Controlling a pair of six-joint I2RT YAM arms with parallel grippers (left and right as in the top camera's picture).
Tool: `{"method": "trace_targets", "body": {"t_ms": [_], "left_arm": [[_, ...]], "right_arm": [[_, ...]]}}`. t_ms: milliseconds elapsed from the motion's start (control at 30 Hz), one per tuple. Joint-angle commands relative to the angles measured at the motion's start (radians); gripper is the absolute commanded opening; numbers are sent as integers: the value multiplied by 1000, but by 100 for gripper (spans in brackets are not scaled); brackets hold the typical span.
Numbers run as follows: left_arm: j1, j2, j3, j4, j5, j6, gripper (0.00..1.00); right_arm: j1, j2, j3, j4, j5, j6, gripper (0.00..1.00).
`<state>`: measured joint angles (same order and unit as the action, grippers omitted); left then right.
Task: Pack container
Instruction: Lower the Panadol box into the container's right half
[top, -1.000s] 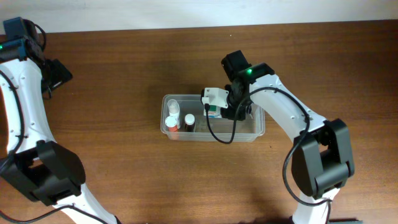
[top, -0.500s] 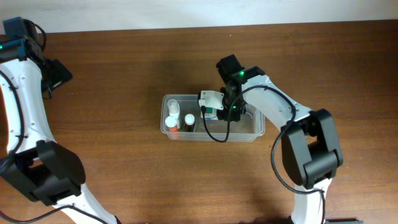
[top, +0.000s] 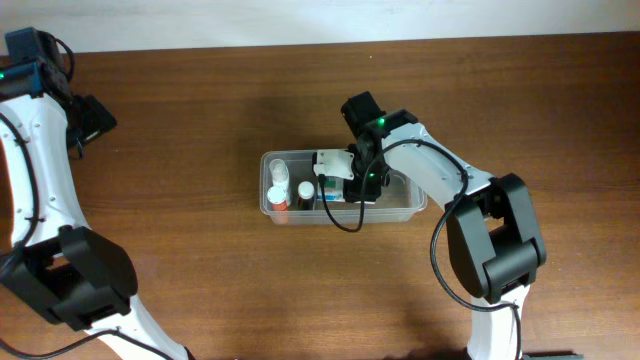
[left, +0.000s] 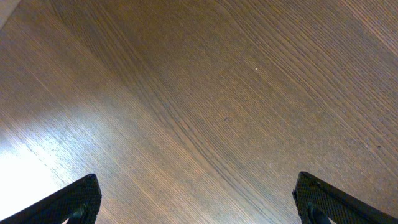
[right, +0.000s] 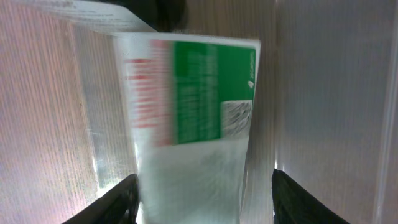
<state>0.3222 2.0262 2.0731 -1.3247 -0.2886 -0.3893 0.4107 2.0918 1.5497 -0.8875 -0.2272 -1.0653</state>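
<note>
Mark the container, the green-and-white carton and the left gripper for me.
container (top: 412, 206), overhead view, bare right end of the tub.
green-and-white carton (right: 205, 93), right wrist view, green printed panel.
left gripper (left: 198, 200), left wrist view, midway between its open jaws.

Brown wood table (top: 200, 280), grain visible, w/ a glare patch in L wrist view. Directly on it, approx. mid-table: clear rect. container (top: 408, 206), flat on its base, long side left-right in overhead view. Pale strip (top: 300, 22) borders table's far edge.
</note>
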Motion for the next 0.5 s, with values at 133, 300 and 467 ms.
{"method": "trace_targets", "body": {"t_ms": [133,300,467], "left_arm": [[3,6,13,0,-6,1,99],[2,6,13,0,-7,1,99],[2,6,13,0,-6,1,99]], "right_arm": [[9,2,-6,6,-16,8,60],[9,2,-6,10,-16,31,61],[9,2,-6,23,-14,60,66]]}}
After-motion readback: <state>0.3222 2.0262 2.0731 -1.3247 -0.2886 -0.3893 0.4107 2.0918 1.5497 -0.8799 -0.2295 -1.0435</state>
